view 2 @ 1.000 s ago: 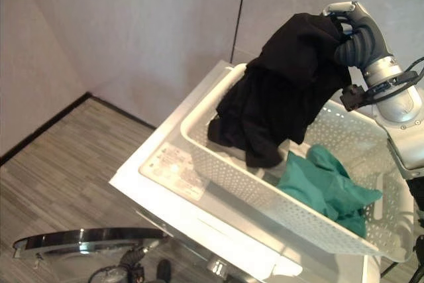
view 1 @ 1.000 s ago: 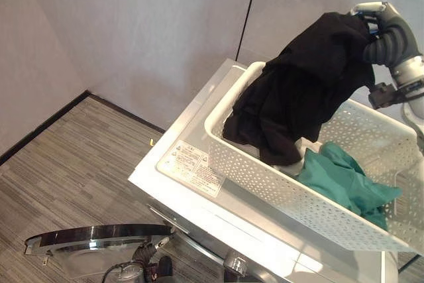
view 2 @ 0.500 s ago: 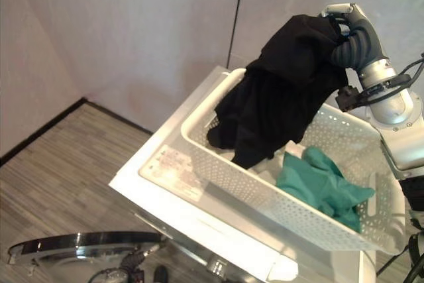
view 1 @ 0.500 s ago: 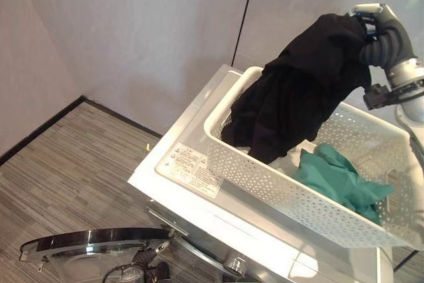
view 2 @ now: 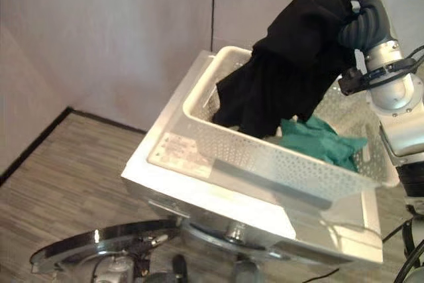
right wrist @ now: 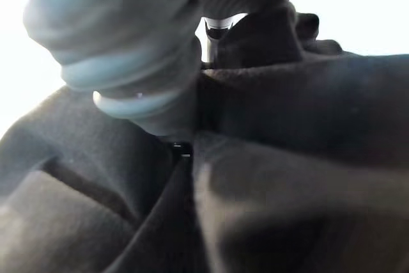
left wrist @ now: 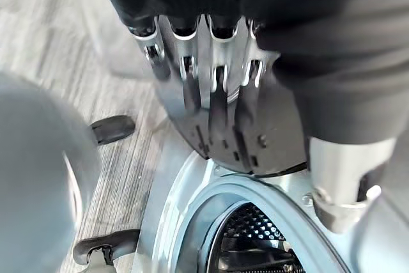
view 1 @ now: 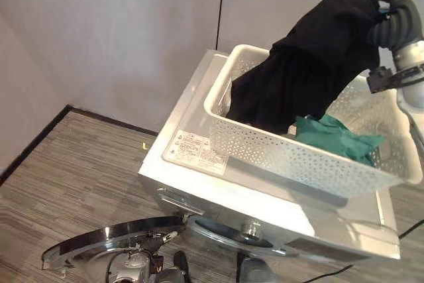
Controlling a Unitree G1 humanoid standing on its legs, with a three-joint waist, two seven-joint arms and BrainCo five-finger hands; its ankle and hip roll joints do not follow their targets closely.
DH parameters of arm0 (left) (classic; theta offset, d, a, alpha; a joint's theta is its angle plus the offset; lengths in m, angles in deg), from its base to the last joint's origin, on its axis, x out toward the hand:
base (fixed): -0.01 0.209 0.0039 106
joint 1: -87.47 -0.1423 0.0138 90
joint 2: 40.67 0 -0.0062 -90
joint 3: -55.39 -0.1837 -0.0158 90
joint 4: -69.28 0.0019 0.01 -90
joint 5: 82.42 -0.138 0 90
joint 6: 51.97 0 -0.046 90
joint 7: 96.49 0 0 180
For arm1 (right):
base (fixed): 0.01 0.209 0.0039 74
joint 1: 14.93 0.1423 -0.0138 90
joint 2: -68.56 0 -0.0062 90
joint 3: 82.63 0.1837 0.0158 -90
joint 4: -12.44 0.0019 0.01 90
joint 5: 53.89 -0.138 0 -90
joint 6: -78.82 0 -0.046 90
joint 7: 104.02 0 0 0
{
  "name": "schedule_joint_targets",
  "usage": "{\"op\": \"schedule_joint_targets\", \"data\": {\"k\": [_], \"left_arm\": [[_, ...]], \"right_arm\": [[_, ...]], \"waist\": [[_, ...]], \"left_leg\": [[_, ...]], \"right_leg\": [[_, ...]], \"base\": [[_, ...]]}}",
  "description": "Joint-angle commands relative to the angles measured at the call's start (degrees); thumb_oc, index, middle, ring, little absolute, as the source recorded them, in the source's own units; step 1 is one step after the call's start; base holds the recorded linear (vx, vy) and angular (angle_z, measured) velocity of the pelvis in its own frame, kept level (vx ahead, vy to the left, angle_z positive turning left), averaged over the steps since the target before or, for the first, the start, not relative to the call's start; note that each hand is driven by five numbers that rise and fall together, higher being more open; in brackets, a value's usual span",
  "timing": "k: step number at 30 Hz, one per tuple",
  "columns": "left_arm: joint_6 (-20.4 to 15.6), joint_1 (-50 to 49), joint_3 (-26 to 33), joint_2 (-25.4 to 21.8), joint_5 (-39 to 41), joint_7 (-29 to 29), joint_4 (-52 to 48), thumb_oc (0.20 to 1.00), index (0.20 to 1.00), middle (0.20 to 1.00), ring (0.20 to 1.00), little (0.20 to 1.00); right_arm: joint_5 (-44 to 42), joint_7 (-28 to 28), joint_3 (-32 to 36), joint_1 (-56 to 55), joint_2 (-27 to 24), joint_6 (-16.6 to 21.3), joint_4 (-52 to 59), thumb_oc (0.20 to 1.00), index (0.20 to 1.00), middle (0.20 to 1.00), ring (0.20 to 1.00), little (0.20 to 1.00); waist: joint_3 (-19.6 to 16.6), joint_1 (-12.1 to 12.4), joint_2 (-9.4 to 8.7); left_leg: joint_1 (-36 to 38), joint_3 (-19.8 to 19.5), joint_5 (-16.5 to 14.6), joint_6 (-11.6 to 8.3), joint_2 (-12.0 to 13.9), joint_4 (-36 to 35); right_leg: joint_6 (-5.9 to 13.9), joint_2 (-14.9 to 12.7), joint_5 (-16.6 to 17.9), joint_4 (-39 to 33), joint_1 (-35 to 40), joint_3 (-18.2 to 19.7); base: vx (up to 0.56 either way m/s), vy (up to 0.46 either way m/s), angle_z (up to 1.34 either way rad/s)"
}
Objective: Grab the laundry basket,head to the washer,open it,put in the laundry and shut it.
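Observation:
The white perforated laundry basket stands on top of the white washer. My right hand is high at the upper right, shut on a black garment that hangs from it down into the basket. From close up the same black cloth is bunched under the hand. A green garment lies in the basket. My left hand hangs low in front of the washer with straight fingers, holding nothing, near the drum opening. The round washer door is swung open.
Grey walls meet in a corner behind the washer, with a dark skirting line along the floor. Striped grey flooring spreads to the left of the washer. The open door juts out low at the front left.
The whole view has shifted, so the camera moved. My right hand has lifted the black garment a little higher; its lower end hangs freer over the basket.

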Motion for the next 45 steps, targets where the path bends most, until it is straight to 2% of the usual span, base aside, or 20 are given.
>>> {"op": "schedule_joint_targets", "data": {"k": [1,5,7,8,9,10,12,13,14,15,16,18,19,20,21,22,24,28,39,45], "left_arm": [[-2.4,0.2,2.1,-5.3,2.6,-2.2,1.0,1.0,1.0,1.0,1.0,1.0],[-3.3,-1.6,2.6,-4.5,4.5,-2.7,0.0,1.0,1.0,1.0,1.0,1.0],[-3.4,-1.9,3.0,-4.5,4.7,-2.9,-1.7,1.0,1.0,1.0,1.0,1.0],[-3.7,-2.4,2.5,-4.1,5.1,-3.3,-3.3,1.0,1.0,1.0,1.0,1.0],[-3.7,-2.4,2.0,-3.7,5.3,-3.4,-3.8,1.0,1.0,1.0,1.0,1.0],[-3.7,-2.4,2.0,-3.7,5.3,-3.4,-3.9,1.0,1.0,1.0,1.0,1.0],[-3.4,-2.0,0.4,-3.2,4.2,-3.4,-6.0,1.0,1.0,1.0,1.0,1.0],[-3.1,-0.7,-1.2,-2.3,2.4,-3.5,-7.2,1.0,1.0,1.0,1.0,1.0],[-3.1,-0.7,-1.4,-2.4,2.3,-3.5,-7.2,1.0,1.0,1.0,1.0,1.0],[-2.7,0.1,-2.1,-1.8,1.4,-3.7,-9.0,1.0,1.0,1.0,1.0,1.0],[-2.7,0.1,-2.3,-2.1,1.7,-3.8,-10.2,1.0,1.0,1.0,1.0,1.0],[-3.4,-1.0,-2.7,-2.7,1.9,-4.3,-13.1,1.0,1.0,1.0,1.0,1.0],[-3.4,-1.1,-2.6,-2.7,1.9,-4.3,-13.2,1.0,1.0,1.0,1.0,1.0],[-4.1,-2.3,-3.5,-2.9,2.1,-4.3,-14.7,1.0,1.0,1.0,1.0,1.0],[-4.1,-2.3,-3.5,-2.8,2.1,-4.3,-14.8,1.0,1.0,1.0,1.0,1.0],[-3.9,-2.8,-3.7,-2.1,2.7,-4.2,-15.8,1.0,1.0,1.0,1.0,1.0],[-3.7,-3.0,-3.8,-1.7,2.3,-4.1,-15.9,1.0,1.0,1.0,1.0,1.0],[-3.9,-2.6,-5.7,-1.0,0.4,-4.0,-17.3,1.0,1.0,1.0,1.0,1.0],[-4.3,-2.6,-5.3,-2.8,-1.3,-5.0,-19.2,1.0,1.0,1.0,1.0,1.0],[-5.5,-3.1,-4.2,-7.6,-9.2,-6.3,-33.7,1.0,1.0,1.0,1.0,1.0]], "right_arm": [[0.6,-1.0,-1.8,8.4,1.6,1.1,-2.9,0.2,0.2,0.2,0.2,0.2],[-0.3,-1.6,-2.3,8.9,3.3,1.7,-5.3,0.2,0.2,0.2,0.2,0.2],[-1.1,-1.8,-2.1,9.5,3.0,1.9,-4.9,0.2,0.2,0.2,0.2,0.2],[-2.1,-2.1,-3.0,10.9,3.0,2.6,-4.8,0.2,0.2,0.2,0.2,0.2],[-2.5,-2.4,-3.3,11.3,3.0,2.8,-4.7,0.2,0.2,0.2,0.2,0.2],[-2.6,-2.4,-3.4,11.3,2.9,2.8,-4.7,0.2,0.2,0.2,0.2,0.2],[-3.2,-2.9,-1.9,9.4,0.4,3.1,-3.8,0.2,0.2,0.2,0.2,0.2],[-3.4,-3.8,1.8,4.8,-3.1,3.5,-1.2,0.2,0.2,0.2,0.2,0.2],[-3.4,-3.8,2.3,4.2,-3.1,3.4,-0.9,0.2,0.2,0.2,0.2,0.2],[-3.5,-4.6,4.6,0.9,-4.6,3.1,0.2,0.2,0.2,0.2,0.2,0.2],[-3.2,-4.4,5.6,-0.5,-4.9,2.8,1.8,0.2,0.2,0.2,0.2,0.2],[-2.8,-4.1,4.2,0.5,-3.7,3.3,2.9,0.2,0.2,0.2,0.2,0.2],[-2.8,-4.1,4.1,0.7,-3.7,3.4,2.9,0.2,0.2,0.2,0.2,0.2],[-2.8,-4.6,2.4,2.5,-2.3,3.9,1.2,0.2,0.2,0.2,0.2,0.2],[-2.8,-4.6,2.3,2.7,-2.3,3.9,1.1,0.2,0.2,0.2,0.2,0.2],[-2.9,-4.7,3.1,2.3,-2.5,3.4,1.4,0.2,0.2,0.2,0.2,0.2],[-2.4,-4.8,4.4,1.0,-2.3,3.3,2.1,0.2,0.2,0.2,0.2,0.2],[-0.8,-6.1,9.4,-4.3,-1.6,3.9,3.0,0.2,0.2,0.2,0.2,0.2],[0.5,-7.9,10.4,-3.2,0.7,4.5,4.7,0.2,0.2,0.2,0.2,0.2],[3.6,-10.9,19.0,-9.3,0.7,6.6,11.3,0.2,0.2,0.2,0.2,0.2]], "waist": [[-7.7,4.0,-1.87],[-10.8,8.0,-4.06],[-11.0,9.0,-4.33],[-10.3,10.1,-4.07],[-9.8,10.3,-3.47],[-9.8,10.2,-3.45],[-8.4,9.6,-2.51],[-6.3,7.6,-2.19],[-6.2,7.6,-2.27],[-5.2,4.9,-2.98],[-5.0,4.6,-3.19],[-4.8,5.8,-3.55],[-4.9,5.5,-3.43],[-6.0,4.9,-2.97],[-6.0,4.8,-3.01],[-8.5,2.4,-0.65],[-9.7,1.9,0.43],[-11.5,0.9,2.21],[-12.1,1.3,2.67],[-12.4,1.3,2.77]], "left_leg": [[-0.1,-0.7,-7.6,-2.8,2.3,5.0],[-6.3,1.3,-4.4,-3.34,2.1,5.6],[-8.7,1.9,-3.2,-4.33,3.6,6.7],[-11.6,1.5,-0.3,-5.97,6.1,7.9],[-12.3,1.2,2.1,-7.06,7.3,6.8],[-12.3,1.0,2.2,-7.18,7.2,6.7],[-13.9,1.4,6.2,-9.06,8.7,3.9],[-14.7,5.3,5.6,-9.81,10.2,2.9],[-14.8,5.2,5.6,-9.81,10.2,3.0],[-12.9,11.9,4.6,-11.77,14.8,6.3],[-11.4,10.4,4.0,-12.51,16.5,9.1],[-9.9,-2.1,2.7,-11.72,14.4,16.7],[-10.3,-2.4,2.7,-11.67,14.5,16.9],[-3.6,-12.1,-0.3,-11.71,12.6,19.5],[-3.4,-12.1,0.0,-11.69,12.5,19.2],[3.5,-9.9,-1.2,-11.8,14.5,10.4],[5.7,-7.9,-1.6,-12.21,14.4,6.4],[8.7,-7.2,-4.7,-12.82,11.5,-2.2],[9.5,-6.6,-4.1,-11.33,7.9,-7.3],[8.9,-7.1,-4.3,-10.63,6.9,-7.7]], "right_leg": [[2.02,0.4,0.6,4.5,4.4,-0.4],[2.62,4.3,0.3,0.0,13.5,4.6],[0.29,5.2,-6.0,-6.2,15.7,4.9],[-2.04,7.1,-10.0,-11.0,16.1,4.9],[-2.81,8.5,-10.0,-12.2,15.2,4.9],[-2.9,8.5,-10.1,-12.1,15.3,4.7],[-3.9,10.2,-10.3,-14.1,14.9,3.2],[-4.01,10.3,-9.5,-15.4,13.9,-0.3],[-4.01,10.3,-9.5,-15.4,14.0,-0.5],[-3.69,8.4,-8.1,-15.9,12.6,-4.3],[-3.61,7.8,-6.9,-16.6,11.9,-4.7],[-4.35,6.9,-4.1,-16.7,10.1,-2.8],[-4.37,7.0,-3.9,-16.8,10.1,-3.0],[-3.87,6.7,-2.9,-16.9,8.6,-1.7],[-3.88,6.7,-2.7,-17.0,8.6,-1.7],[-2.8,7.2,-2.6,-17.9,8.1,-2.3],[-2.27,7.3,-2.4,-18.3,8.1,-2.3],[-1.3,4.8,-1.0,-17.8,7.7,-3.5],[0.84,1.7,1.4,-17.0,5.8,-3.3],[1.64,0.6,2.0,-17.3,5.8,-3.5]], "base": [[-0.28,-0.152,-0.66],[-0.19,-0.17,-0.76],[-0.27,-0.307,-0.44],[-0.38,-0.383,-0.36],[-0.31,-0.327,-0.19],[-0.24,-0.194,0.03],[-0.34,-0.184,0.21],[-0.35,-0.14,0.51],[-0.5,-0.145,1.23],[-0.31,-0.045,2.22],[-0.45,-0.027,2.15],[-0.25,0.045,0.76],[-0.16,0.126,-0.5],[-0.1,0.098,-0.69],[-0.06,0.256,-0.62],[0.04,0.218,-0.09],[0.03,0.197,0.37],[-0.05,0.162,0.32],[-0.05,0.058,0.0],[-0.02,0.017,0.01]]}}
